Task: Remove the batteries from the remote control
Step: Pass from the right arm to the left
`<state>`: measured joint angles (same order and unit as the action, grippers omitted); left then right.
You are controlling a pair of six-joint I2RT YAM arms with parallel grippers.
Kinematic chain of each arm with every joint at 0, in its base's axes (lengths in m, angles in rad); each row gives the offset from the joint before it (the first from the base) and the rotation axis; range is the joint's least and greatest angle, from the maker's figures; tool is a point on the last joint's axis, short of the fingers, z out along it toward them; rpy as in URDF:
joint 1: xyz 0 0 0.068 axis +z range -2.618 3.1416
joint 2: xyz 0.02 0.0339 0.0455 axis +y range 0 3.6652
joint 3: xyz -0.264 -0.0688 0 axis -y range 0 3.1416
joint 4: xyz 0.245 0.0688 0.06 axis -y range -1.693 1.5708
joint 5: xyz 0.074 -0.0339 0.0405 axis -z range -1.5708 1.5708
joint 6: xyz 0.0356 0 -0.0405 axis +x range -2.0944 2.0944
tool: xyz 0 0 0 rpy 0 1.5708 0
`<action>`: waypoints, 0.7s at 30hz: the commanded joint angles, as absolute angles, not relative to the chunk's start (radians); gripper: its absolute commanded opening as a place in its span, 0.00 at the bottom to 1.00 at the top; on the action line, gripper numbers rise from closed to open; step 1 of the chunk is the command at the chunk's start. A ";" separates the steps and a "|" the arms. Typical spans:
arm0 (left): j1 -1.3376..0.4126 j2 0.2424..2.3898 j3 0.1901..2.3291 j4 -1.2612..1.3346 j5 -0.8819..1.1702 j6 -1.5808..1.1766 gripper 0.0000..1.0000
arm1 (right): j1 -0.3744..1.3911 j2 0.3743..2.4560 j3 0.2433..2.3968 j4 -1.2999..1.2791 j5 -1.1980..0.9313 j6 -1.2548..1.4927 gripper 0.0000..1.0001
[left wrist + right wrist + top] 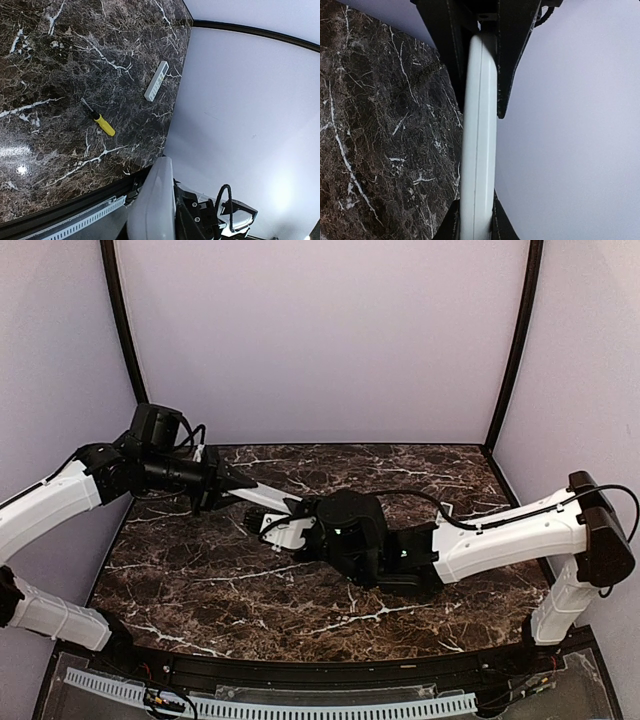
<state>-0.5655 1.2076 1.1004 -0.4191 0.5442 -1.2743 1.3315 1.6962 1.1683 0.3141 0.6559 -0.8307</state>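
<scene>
Slim, rounded white remote (479, 140) — glossy veined marble table (380, 125) below

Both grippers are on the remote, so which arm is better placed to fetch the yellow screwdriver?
Right, probably. The left wrist view looks along the remote, past the right gripper, to the screwdriver lying on that arm's side of the table. The left gripper, closed on the remote's far end, could hold it.

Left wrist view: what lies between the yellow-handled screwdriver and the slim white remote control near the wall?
Nothing. In the left wrist view, only bare dark marble tabletop separates the yellow-handled screwdriver and the slim white remote control.
</scene>
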 commanded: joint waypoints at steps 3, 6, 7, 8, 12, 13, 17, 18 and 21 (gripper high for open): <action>-0.557 1.181 1.045 -0.402 0.571 -1.282 0.11 | 1.348 1.708 1.157 0.444 0.697 -0.873 0.00; -0.557 1.174 1.029 -0.375 0.580 -1.301 0.05 | 1.352 1.712 1.156 0.461 0.705 -0.887 0.12; -0.557 1.171 1.024 -0.371 0.581 -1.309 0.03 | 1.353 1.712 1.157 0.464 0.707 -0.890 0.20; -0.557 1.171 1.021 -0.366 0.582 -1.313 0.01 | 1.355 1.712 1.158 0.464 0.708 -0.892 0.26; -0.555 1.155 1.009 -0.331 0.587 -1.336 0.00 | 1.358 1.705 1.155 0.461 0.703 -0.891 0.48; -0.555 1.153 1.005 -0.327 0.587 -1.339 0.00 | 1.358 1.703 1.153 0.459 0.699 -0.890 0.53; -0.551 1.134 0.991 -0.304 0.583 -1.350 0.00 | 1.358 1.690 1.151 0.449 0.684 -0.868 0.66; -0.549 1.128 0.983 -0.294 0.583 -1.353 0.00 | 1.359 1.683 1.151 0.437 0.675 -0.847 0.68; -0.543 1.112 0.963 -0.262 0.580 -1.369 0.00 | 1.360 1.656 1.148 0.391 0.638 -0.786 0.79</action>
